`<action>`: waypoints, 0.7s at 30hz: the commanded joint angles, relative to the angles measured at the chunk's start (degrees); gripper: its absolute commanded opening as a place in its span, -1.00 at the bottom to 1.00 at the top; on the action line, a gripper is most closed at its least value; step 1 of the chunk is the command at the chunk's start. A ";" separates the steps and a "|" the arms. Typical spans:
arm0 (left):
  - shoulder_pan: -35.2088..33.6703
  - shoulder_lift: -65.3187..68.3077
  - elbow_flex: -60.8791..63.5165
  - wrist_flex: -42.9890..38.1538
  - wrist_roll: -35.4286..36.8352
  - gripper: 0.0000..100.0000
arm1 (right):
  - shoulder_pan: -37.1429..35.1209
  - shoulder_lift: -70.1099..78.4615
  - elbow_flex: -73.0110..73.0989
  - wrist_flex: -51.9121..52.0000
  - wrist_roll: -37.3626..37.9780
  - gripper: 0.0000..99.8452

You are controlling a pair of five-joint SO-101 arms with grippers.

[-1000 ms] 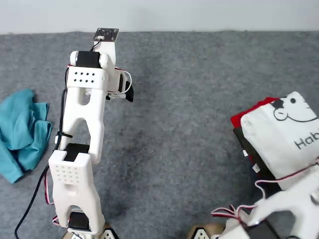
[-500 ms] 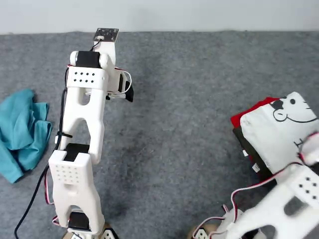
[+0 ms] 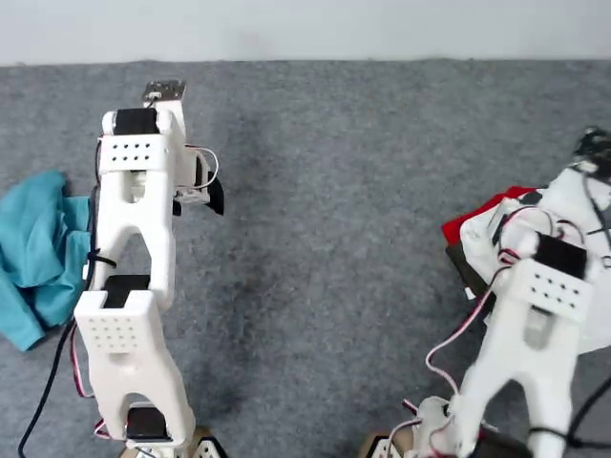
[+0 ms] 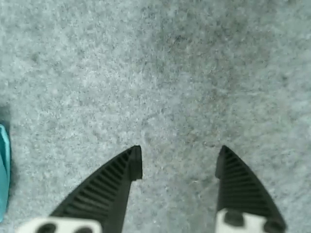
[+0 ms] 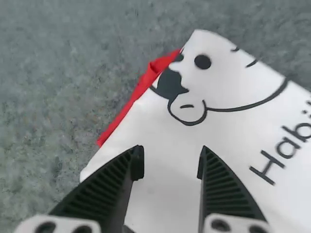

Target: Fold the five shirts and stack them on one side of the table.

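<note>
- Grey felt table (image 3: 363,191), pale wall strip at the far edge.
- Left arm (image 3: 134,248) stretches over bare felt. Right arm (image 3: 535,324) reaches over the right side.
- Stack (image 3: 473,239) sits at the right edge. White shirt (image 5: 218,121) is on top, with red shirt (image 5: 141,92) and dark shirt (image 3: 465,267) edges showing beneath. Judged to be the chosen stacking side.
- Teal shirt (image 3: 38,253) lies crumpled at the far left, unfolded. Likely the next one to handle.
- Left gripper (image 4: 179,156): fingers apart, empty, over felt near the teal shirt, probably placed to fetch it.
- Right gripper (image 5: 171,155): fingers apart, holding nothing, just over the white shirt. I cannot tell whether it touches.
</note>
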 commanded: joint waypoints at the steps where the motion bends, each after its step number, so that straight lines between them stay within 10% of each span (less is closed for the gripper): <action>1: -0.26 -3.16 -0.04 1.14 0.09 -0.51 | -1.27 4.88 0.18 -3.65 -0.35 -0.63; 21: -0.35 -3.08 0.13 1.14 0.00 -0.51 | -4.09 -9.36 0.35 3.56 -0.26 -0.63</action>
